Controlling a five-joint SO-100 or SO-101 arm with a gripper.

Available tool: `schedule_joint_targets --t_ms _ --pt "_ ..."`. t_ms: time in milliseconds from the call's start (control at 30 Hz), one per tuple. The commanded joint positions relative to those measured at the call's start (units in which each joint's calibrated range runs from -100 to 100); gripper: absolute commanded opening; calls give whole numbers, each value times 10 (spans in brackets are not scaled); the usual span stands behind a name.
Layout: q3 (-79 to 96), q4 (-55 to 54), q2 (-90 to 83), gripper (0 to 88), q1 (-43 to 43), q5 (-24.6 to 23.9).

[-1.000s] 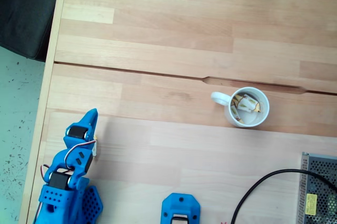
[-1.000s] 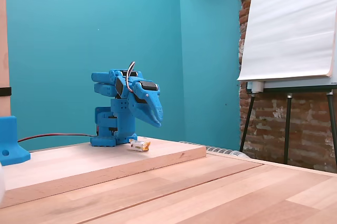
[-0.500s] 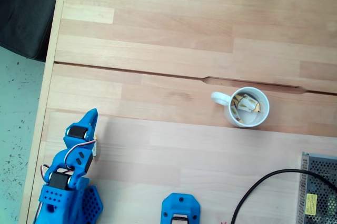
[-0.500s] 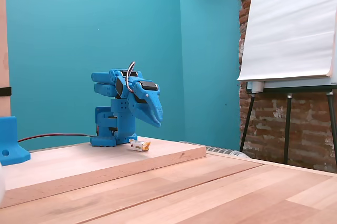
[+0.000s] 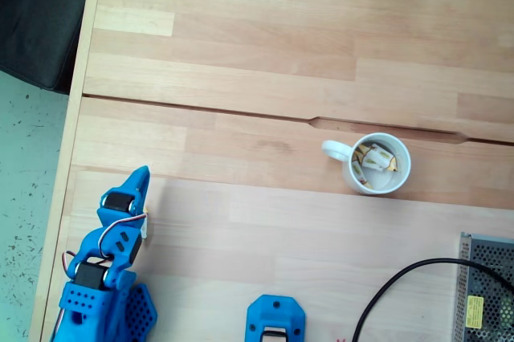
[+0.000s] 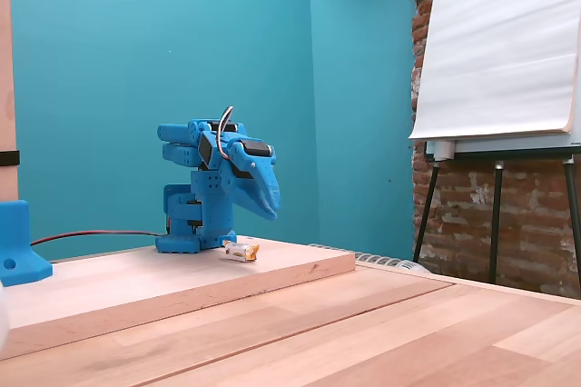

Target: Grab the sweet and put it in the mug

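In a fixed view from above, nothing has shifted over the last second: the blue arm sits folded at lower left, gripper (image 5: 141, 175) tip pressed together and empty, while the mug (image 5: 376, 164) at centre right already holds several wrapped candies. In a fixed view from the side, the gripper (image 6: 271, 210) again unmoved, hangs closed just above the sweet (image 6: 241, 252), which lies on the raised board at centre left. No progress; the grab seems not yet started.
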Motion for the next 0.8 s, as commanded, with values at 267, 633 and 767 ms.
schedule_joint_targets --t_ms 267,633,767 --pt "-139 -11 189 35 5 2" --pt "-290 46 227 38 -2 10" --pt "-374 145 228 38 -16 69"
